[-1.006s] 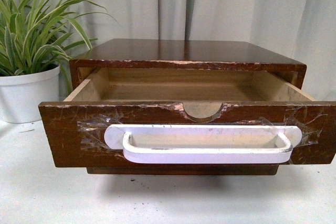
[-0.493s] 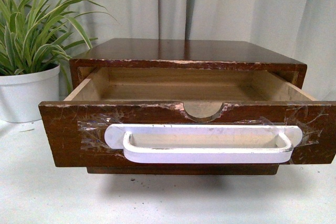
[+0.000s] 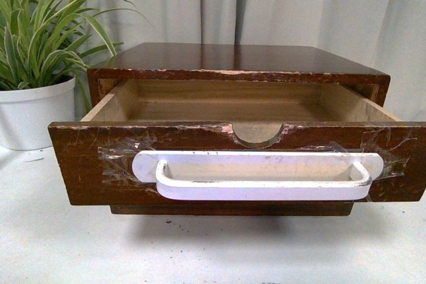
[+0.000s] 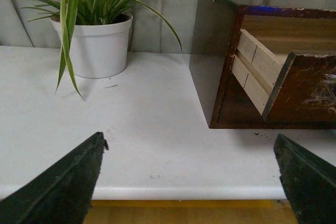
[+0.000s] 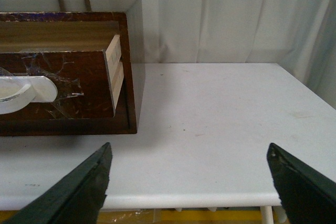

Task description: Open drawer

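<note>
The dark brown drawer (image 3: 80, 164) stands pulled well out of its cabinet (image 3: 233, 61), showing pale wood inside. Its scratched front carries a long white handle (image 3: 256, 175) held by tape, with a half-round notch (image 3: 256, 134) in the top edge. Neither gripper shows in the front view. My left gripper (image 4: 189, 169) is open and empty, back at the table's front edge, left of the cabinet; the drawer's side (image 4: 257, 72) shows there. My right gripper (image 5: 189, 174) is open and empty at the front edge, right of the cabinet; the drawer front (image 5: 79, 87) and handle end (image 5: 23, 92) show.
A white pot (image 3: 33, 114) with a long-leaved green plant (image 3: 46, 31) stands left of the cabinet, also in the left wrist view (image 4: 97, 45). The white table (image 3: 200, 251) ends at a rounded front edge (image 4: 184, 191). Pale curtains (image 3: 266, 4) hang behind.
The drawer and cabinet sit slightly higher in the front view than before, and the plant shifts a little. The drawer stays open about as far.
</note>
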### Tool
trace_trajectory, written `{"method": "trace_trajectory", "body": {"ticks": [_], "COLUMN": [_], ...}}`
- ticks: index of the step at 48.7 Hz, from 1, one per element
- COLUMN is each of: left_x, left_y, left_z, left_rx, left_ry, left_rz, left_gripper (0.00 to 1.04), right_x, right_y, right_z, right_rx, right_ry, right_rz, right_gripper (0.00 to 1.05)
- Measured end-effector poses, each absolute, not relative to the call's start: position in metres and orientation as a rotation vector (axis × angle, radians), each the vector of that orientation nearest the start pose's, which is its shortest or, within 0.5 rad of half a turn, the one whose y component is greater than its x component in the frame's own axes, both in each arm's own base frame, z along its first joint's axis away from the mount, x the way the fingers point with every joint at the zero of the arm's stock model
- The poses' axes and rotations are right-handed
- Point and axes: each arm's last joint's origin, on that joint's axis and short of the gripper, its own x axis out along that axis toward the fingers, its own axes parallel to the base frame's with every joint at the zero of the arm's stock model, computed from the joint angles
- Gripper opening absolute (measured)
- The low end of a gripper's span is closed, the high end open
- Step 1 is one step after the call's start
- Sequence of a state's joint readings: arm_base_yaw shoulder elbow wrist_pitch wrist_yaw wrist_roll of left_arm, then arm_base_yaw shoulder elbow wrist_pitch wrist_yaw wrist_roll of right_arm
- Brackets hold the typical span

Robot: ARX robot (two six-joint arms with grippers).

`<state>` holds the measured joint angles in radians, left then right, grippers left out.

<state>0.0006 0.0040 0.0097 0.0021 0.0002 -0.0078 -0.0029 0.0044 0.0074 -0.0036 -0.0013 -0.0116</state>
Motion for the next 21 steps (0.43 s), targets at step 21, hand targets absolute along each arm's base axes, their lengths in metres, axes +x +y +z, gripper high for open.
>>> {"method": "trace_trajectory", "body": {"ticks": [21], "left_x": [0.0974], "left_y": [0.0001], "left_z": [0.1667], "left_rx": [-0.007], "left_ry": [-0.008], "left_rz": [0.0], "left_gripper": [0.98], "right_x": [0.0975], "right_y": [-0.0002], "right_z": [0.1654], "right_rx": [-0.01], "right_ry": [0.001], "right_rz": [-0.002], "right_gripper": [0.96]}}
